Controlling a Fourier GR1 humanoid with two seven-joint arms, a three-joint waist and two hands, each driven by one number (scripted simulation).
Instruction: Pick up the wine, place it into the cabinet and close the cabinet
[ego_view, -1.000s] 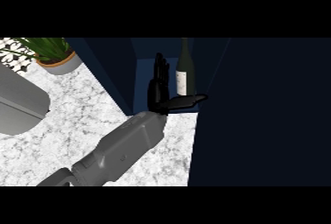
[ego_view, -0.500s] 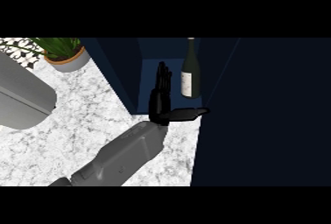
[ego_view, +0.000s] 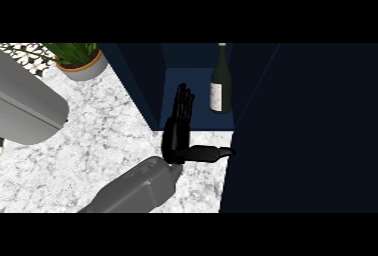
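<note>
Hand (ego_view: 177, 131) withdrawn; wine (ego_view: 220, 82) beyond fingertips, apart.

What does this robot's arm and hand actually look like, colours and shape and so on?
One arm shows: a thick, rounded grey forearm with a smooth shell that narrows toward the wrist. On its end sits a black hand with a slim palm, long thin fingers and a separate thumb at the side. No cables or sleeves are visible. The other arm is out of view.
</note>
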